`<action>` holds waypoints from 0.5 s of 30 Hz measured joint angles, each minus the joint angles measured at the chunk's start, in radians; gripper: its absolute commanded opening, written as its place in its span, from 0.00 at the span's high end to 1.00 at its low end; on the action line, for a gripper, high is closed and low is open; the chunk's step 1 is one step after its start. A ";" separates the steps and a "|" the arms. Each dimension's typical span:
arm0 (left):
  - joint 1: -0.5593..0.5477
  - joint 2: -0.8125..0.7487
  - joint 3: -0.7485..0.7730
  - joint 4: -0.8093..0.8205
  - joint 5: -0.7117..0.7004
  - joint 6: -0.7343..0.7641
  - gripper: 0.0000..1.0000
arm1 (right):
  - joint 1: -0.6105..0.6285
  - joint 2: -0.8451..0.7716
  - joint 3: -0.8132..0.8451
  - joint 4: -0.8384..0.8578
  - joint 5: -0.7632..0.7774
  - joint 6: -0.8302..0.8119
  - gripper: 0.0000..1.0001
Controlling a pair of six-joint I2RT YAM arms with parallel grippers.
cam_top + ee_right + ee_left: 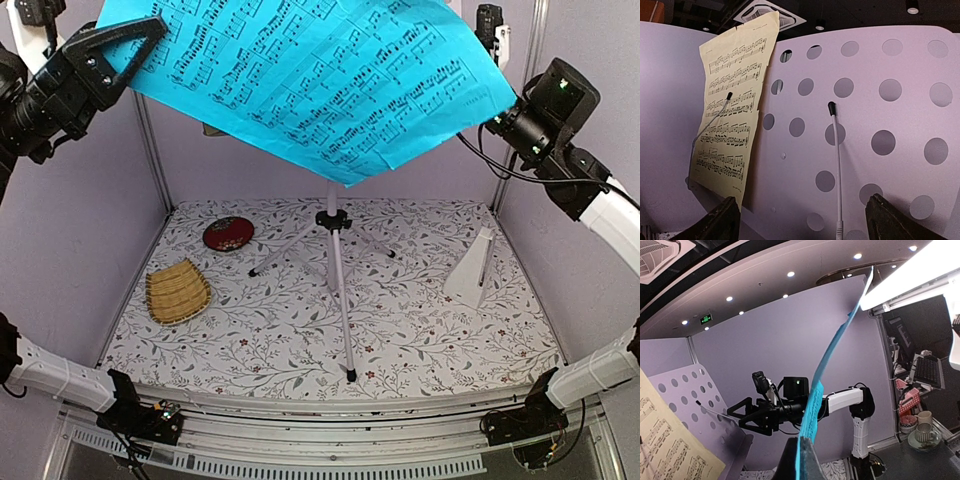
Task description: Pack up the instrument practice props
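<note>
we hold the blue sheet (320, 70) aloft in shut left jaws; right jaws gape empty facing the stand (862, 112), likely to pinch the yellow sheet (732, 100) next.

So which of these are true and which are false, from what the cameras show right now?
1. The left gripper holds the blue music sheet up in the air. True.
2. The right gripper is clamped on that sheet too. False: its jaws stand open with nothing between them.
3. A pale-yellow sheet sits on the perforated stand desk. True.
4. The metronome lies in the bamboo tray. False: it stands upright on the table at the right, and the tray lies apart from it at the left.
5. The red dish is left of the tripod legs. True.
</note>
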 measured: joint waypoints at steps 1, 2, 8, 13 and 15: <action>0.000 0.005 0.001 0.000 0.012 -0.002 1.00 | 0.000 -0.006 -0.007 0.001 0.003 -0.001 0.10; 0.000 0.008 0.001 0.000 0.026 -0.005 1.00 | 0.000 -0.012 -0.015 0.000 0.006 -0.002 0.09; 0.006 0.010 -0.066 0.012 0.052 -0.044 1.00 | 0.000 -0.051 -0.068 0.000 0.035 -0.008 0.08; 0.047 -0.004 -0.284 0.092 0.069 -0.172 1.00 | 0.000 -0.116 -0.141 -0.011 0.069 -0.015 0.07; 0.076 -0.007 -0.412 0.130 0.078 -0.248 1.00 | 0.000 -0.160 -0.187 -0.014 0.085 -0.018 0.06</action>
